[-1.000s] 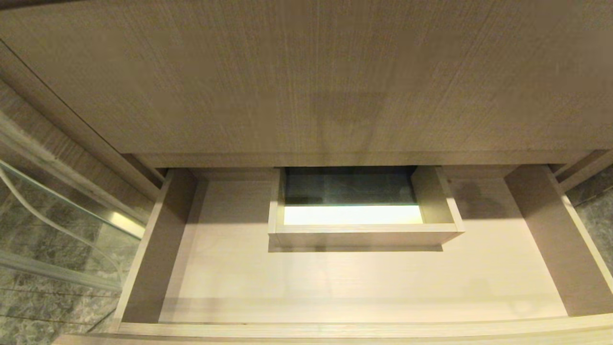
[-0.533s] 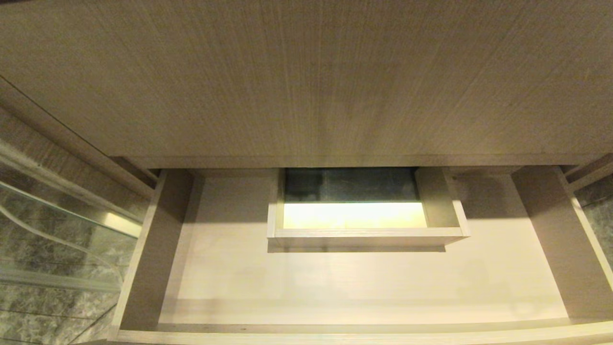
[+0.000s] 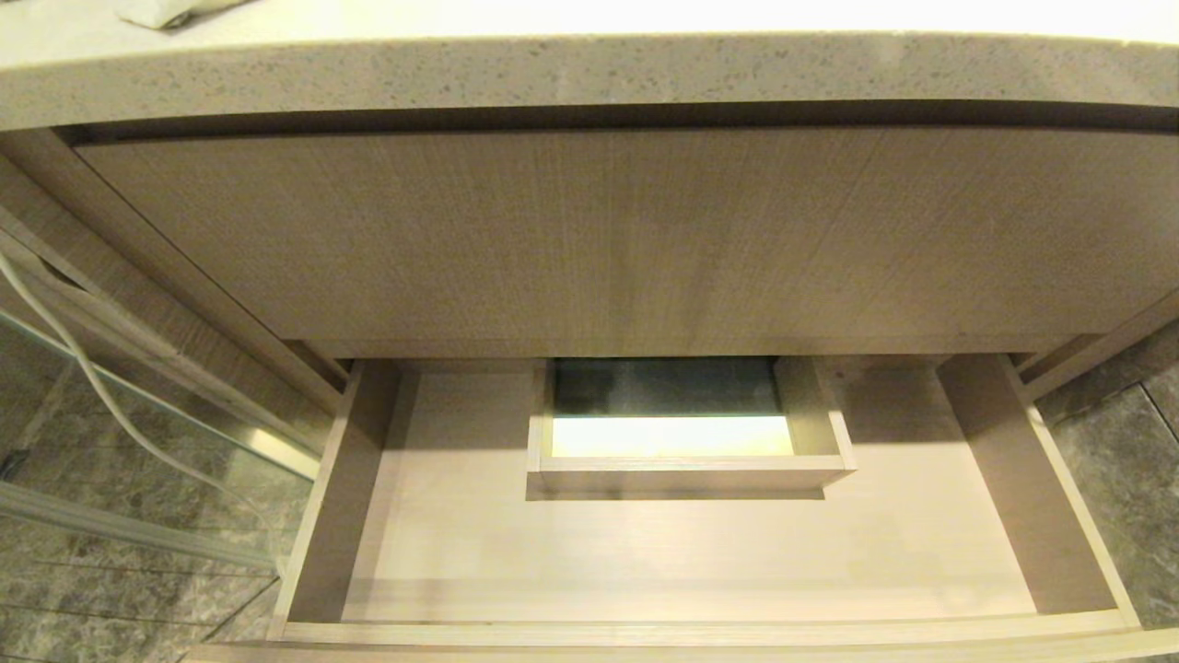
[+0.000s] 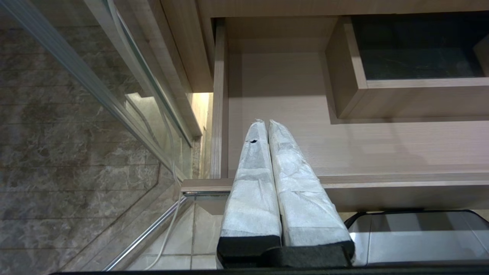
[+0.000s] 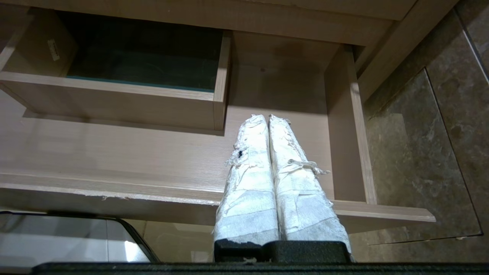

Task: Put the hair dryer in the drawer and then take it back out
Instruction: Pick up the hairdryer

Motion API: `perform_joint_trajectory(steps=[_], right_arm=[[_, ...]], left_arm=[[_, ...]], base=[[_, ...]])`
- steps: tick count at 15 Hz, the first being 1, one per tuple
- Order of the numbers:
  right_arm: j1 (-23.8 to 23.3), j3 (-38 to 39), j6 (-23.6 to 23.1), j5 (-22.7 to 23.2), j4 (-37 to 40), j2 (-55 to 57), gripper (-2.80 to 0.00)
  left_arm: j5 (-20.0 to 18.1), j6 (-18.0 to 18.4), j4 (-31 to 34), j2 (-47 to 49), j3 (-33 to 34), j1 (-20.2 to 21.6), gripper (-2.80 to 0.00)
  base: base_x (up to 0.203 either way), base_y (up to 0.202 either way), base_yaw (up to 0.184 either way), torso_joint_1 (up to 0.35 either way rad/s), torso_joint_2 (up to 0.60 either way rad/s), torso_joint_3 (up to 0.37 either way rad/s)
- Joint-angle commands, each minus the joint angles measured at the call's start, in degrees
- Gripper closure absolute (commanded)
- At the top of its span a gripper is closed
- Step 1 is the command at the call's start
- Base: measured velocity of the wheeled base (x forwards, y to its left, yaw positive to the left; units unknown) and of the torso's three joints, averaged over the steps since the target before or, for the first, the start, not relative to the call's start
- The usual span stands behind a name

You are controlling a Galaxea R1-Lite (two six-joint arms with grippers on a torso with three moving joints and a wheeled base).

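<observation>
A: What has been altered since a moment ago?

B: The whole head view has been shifted. The stone tabletop [image 3: 589, 69] is now taken in along the top edge, where only the wood-grain panel [image 3: 608, 239] was seen before. Nothing in the scene has been moved; the camera has been raised.

A: And the drawer?

B: The drawer [image 3: 1068, 497] is seen pulled fully out. Its floor is bare, with only the boxed cutout [image 3: 686, 471] at the middle back.

A: Where is the hair dryer found?

B: It cannot be placed with certainty. A white scrap [image 3: 161, 11] is glimpsed on the tabletop at the far left of the head view; what it is cannot be told. No dryer is seen inside the drawer.

A: How are the pincers held?

B: The left pincer [image 4: 266, 123] is pressed together with nothing between its wrapped fingers, hanging above the drawer's left front corner. The right pincer [image 5: 266, 117] is likewise closed and empty, above the right end.

A: What is implied for the task?

B: Judged from this, the view is being lifted so that the tabletop can be searched; the dryer is not yet grasped.
</observation>
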Motion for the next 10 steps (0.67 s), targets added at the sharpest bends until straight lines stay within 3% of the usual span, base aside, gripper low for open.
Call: perform_joint_trajectory(steps=[1, 4, 10], right_arm=[[0.0, 0.1, -0.4, 0.0, 0.0, 0.0, 0.00], [0.0, 0.1, -0.6, 0.0, 0.0, 0.0, 0.00], [0.0, 0.1, -0.8, 0.0, 0.0, 0.0, 0.00]], left_arm=[[0.0, 0.0, 0.0, 0.0, 0.0, 0.0, 0.00], [0.0, 0.0, 0.0, 0.0, 0.0, 0.0, 0.00], [0.0, 0.0, 0.0, -0.1, 0.0, 0.0, 0.00]], base=[[0.000, 0.000, 0.000, 0.021, -0.03, -0.012], [0.000, 0.000, 0.000, 0.084, -0.16, -0.068], [0.000, 0.000, 0.000, 0.173, -0.44, -0.206]])
